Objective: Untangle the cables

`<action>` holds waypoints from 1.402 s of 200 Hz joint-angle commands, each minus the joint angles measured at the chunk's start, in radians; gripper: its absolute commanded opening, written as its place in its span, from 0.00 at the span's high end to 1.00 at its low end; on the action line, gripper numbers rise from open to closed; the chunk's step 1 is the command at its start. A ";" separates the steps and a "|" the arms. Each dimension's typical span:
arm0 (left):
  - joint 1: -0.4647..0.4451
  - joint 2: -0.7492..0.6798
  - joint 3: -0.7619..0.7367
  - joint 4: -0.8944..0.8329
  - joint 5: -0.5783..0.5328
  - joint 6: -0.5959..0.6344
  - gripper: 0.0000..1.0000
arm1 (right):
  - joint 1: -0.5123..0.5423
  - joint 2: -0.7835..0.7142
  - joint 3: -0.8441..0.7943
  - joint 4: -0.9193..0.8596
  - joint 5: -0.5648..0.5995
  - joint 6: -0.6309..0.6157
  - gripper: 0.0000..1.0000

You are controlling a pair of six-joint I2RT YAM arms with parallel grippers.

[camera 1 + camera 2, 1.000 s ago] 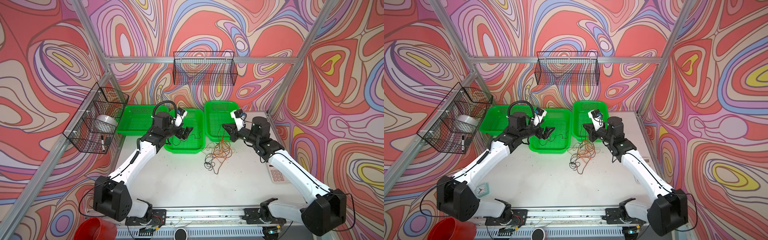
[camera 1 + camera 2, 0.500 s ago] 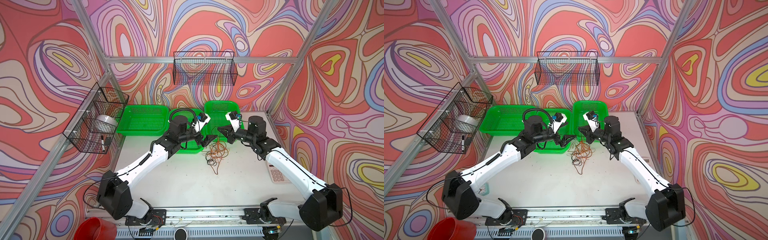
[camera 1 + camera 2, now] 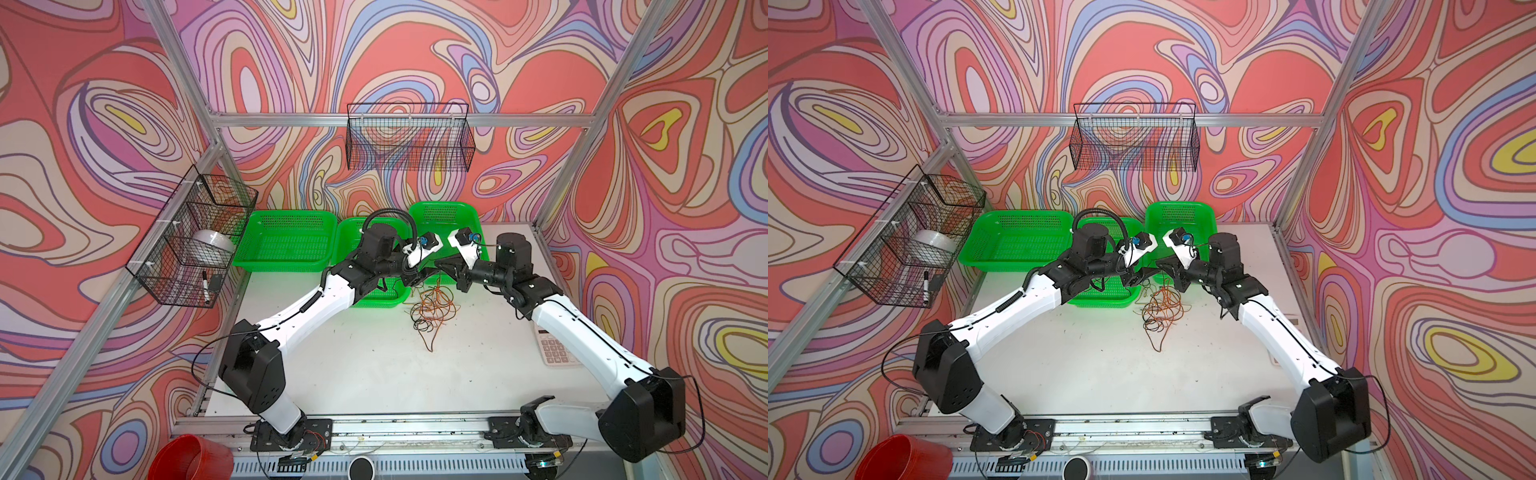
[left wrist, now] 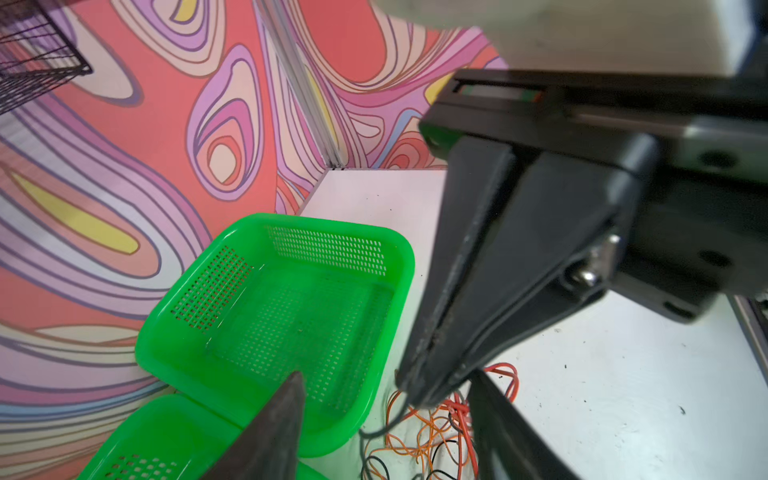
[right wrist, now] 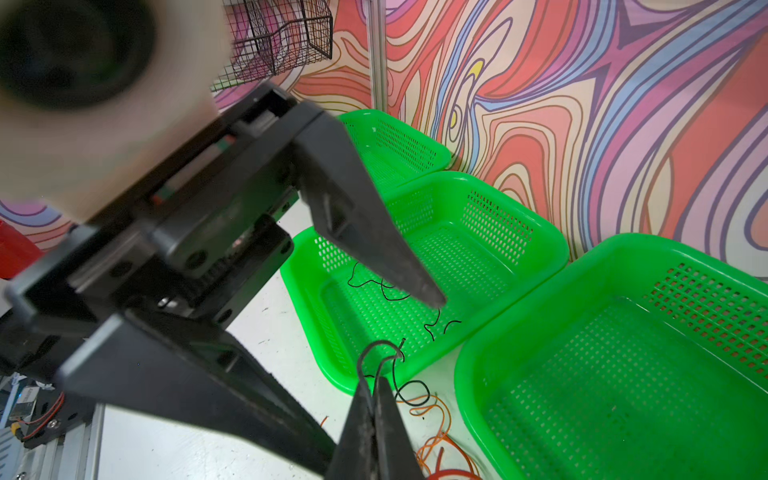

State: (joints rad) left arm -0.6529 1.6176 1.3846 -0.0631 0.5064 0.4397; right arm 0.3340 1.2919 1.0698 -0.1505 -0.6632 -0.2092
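As right jaws pinch black cable point(image 5: 378, 342), left jaws gape over swirl-walled white table point(image 3: 374, 357).

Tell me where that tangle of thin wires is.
In both top views the cables lie on the white table, slightly right of its middle, just in front of the gap between the middle green basket and the right green basket.

White counter point(image 3: 374, 365) noted, lightly speckled. Three green baskets are set along its back: left basket point(image 3: 286, 241), middle basket point(image 3: 380, 297) placed further forward, right basket point(image 3: 440, 214). Cables point(image 3: 432, 309) are heaped in a loose tangle just before the middle and right baskets. Calculator point(image 3: 555, 349) is laid at the right edge.
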 commanded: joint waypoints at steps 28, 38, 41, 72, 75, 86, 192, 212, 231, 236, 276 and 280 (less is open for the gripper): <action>0.001 0.000 -0.023 0.013 0.002 0.108 0.97 | 0.020 -0.047 -0.022 0.037 -0.062 -0.034 1.00; 0.001 -0.009 -0.031 0.017 -0.004 0.124 1.00 | 0.020 -0.059 -0.033 0.036 -0.042 -0.050 1.00; 0.001 -0.012 -0.033 0.018 -0.006 0.127 1.00 | 0.020 -0.061 -0.035 0.033 -0.036 -0.055 1.00; 0.001 -0.044 -0.044 0.014 -0.017 0.169 1.00 | 0.020 -0.078 -0.042 -0.002 0.008 -0.089 1.00; 0.001 -0.046 -0.044 0.013 -0.018 0.173 1.00 | 0.020 -0.078 -0.043 -0.004 0.011 -0.092 1.00; 0.001 -0.051 -0.038 0.016 -0.030 0.167 1.00 | 0.020 -0.082 -0.049 -0.005 0.025 -0.091 0.98; -0.030 -0.135 0.059 0.064 -0.132 0.064 1.00 | 0.144 0.150 -0.415 0.583 0.292 0.306 0.48; -0.024 -0.131 0.127 0.021 -0.171 0.089 1.00 | 0.145 0.179 -0.491 0.707 0.337 0.370 0.54; -0.015 -0.127 0.196 -0.021 -0.180 0.095 1.00 | 0.153 0.218 -0.502 0.705 0.357 0.382 0.63; -0.013 -0.125 0.212 -0.029 -0.182 0.096 1.00 | 0.153 0.228 -0.504 0.704 0.359 0.387 0.67; -0.005 -0.112 0.320 -0.085 -0.175 0.096 1.00 | 0.155 0.226 -0.555 0.814 0.373 0.418 0.98; -0.005 -0.112 0.325 -0.089 -0.175 0.099 1.00 | 0.154 0.216 -0.561 0.827 0.370 0.415 1.00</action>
State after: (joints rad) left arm -0.6647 1.5043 1.6627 -0.0921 0.3340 0.5205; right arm 0.4835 1.5295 0.5400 0.5526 -0.3099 0.1795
